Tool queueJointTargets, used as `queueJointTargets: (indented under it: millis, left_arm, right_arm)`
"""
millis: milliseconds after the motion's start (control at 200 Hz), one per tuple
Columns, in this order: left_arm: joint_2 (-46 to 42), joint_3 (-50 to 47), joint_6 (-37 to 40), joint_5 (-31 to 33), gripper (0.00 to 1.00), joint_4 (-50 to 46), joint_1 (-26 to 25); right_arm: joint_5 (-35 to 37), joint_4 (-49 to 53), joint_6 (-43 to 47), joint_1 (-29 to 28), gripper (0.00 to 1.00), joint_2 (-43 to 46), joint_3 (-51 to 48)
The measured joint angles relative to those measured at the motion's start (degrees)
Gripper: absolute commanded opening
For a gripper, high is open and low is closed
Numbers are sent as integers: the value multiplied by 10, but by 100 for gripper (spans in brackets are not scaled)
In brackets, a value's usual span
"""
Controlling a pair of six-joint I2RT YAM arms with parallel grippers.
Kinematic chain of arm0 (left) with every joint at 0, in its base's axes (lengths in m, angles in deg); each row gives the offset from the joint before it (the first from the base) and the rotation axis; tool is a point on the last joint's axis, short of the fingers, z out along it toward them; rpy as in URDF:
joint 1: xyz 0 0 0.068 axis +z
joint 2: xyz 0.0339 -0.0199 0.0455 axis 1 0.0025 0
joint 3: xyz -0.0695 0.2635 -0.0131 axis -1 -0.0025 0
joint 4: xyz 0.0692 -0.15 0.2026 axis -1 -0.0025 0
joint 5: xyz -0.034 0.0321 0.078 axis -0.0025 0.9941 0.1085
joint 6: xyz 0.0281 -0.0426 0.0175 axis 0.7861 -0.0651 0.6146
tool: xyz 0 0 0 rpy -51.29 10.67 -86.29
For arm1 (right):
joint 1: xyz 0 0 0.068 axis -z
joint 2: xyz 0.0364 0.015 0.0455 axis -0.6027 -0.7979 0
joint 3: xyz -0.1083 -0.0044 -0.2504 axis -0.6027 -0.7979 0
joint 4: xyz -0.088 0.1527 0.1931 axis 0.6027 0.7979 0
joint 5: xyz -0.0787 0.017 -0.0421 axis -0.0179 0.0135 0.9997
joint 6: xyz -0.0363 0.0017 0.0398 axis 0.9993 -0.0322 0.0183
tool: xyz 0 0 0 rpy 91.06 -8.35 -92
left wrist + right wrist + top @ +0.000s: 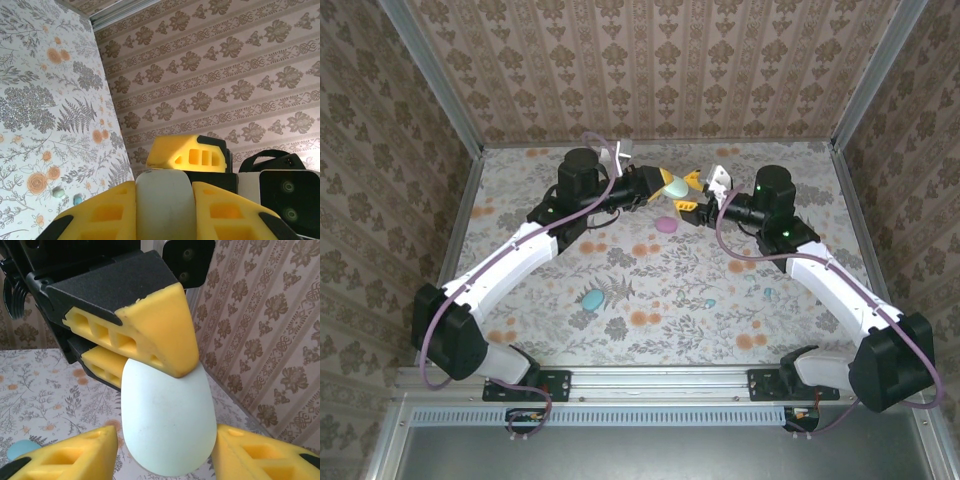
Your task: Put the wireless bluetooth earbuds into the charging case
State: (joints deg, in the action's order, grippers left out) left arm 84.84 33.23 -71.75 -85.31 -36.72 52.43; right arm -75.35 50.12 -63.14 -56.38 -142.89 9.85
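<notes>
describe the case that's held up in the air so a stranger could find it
Look at the far middle of the floral table, where the two arms meet. The left gripper clamps a pale mint-white egg-shaped case clear of the surface; the pink case and teal case lie flat on the table.

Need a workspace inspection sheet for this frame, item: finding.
Surface: floral-print table, flat.
Job's things: pale mint charging case held aloft; pink case and teal case on the table; two loose earbuds lying there.
Clutter: nothing seen.
Grippers: left gripper shut on the mint case; right gripper open, fingers flanking it.
Cables: purple cables run along both arms.
Surroundings: patterned wallpaper walls, metal frame.
</notes>
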Motion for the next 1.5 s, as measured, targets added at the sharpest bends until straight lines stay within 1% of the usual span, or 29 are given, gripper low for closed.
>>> queueJointTargets:
  millis: [175, 345, 470, 535, 580, 640, 695, 740, 770, 845, 905, 1015, 1105, 1215, 1295, 1395, 1500]
  left_arm:
    - [0, -1, 0, 0, 8, 0, 0]
    - [0, -3, -3, -1, 7, 2, 0]
    - [0, -4, -4, -1, 8, 3, 0]
    - [0, -4, -4, -1, 10, 4, 0]
    - [0, -4, -4, 0, 16, 4, 0]
    - [0, -4, -3, 0, 34, 5, 0]
    - [0, -6, 0, 0, 45, 10, 0]
    - [-1, -7, 10, 1, 57, 13, 0]
    - [-4, -8, 20, 3, 63, 14, 0]
    - [-22, -17, 72, 16, 71, 11, 0]
    - [-47, -29, 119, 33, 75, 10, 0]
    - [-109, -77, 242, 62, 76, 28, 4]
    - [-144, -125, 351, 60, 76, 69, 8]
    - [-148, -153, 485, 27, 76, 80, 11]
    - [-136, -152, 553, -11, 76, 73, 11]
    - [-122, -145, 604, -53, 76, 60, 11]
    - [-110, -136, 624, -80, 75, 62, 11]
  right_arm:
    - [-5, -13, -6, 1, 51, 0, 0]
    - [-7, -19, -15, 2, 44, -1, 0]
    - [-10, -18, -17, 4, 41, -2, 0]
    - [-11, -18, -17, 4, 40, -2, 0]
    - [-11, -18, -17, 4, 39, -2, 1]
    - [-13, -17, -19, 6, 38, -3, 2]
    - [-20, -13, -23, 8, 36, -5, 7]
    - [-27, -6, -31, 11, 36, -8, 15]
    - [-35, 1, -37, 13, 35, -12, 22]
    - [-57, 19, -59, 22, 35, -20, 39]
    - [-82, 37, -77, 31, 34, -26, 56]
    - [-132, 66, -103, 40, 34, -37, 83]
    - [-169, 86, -112, 41, 34, -43, 98]
    - [-203, 115, -116, 41, 34, -52, 116]
    - [-219, 135, -114, 41, 34, -55, 125]
    - [-232, 152, -107, 41, 34, -56, 129]
    - [-239, 166, -100, 41, 34, -56, 129]
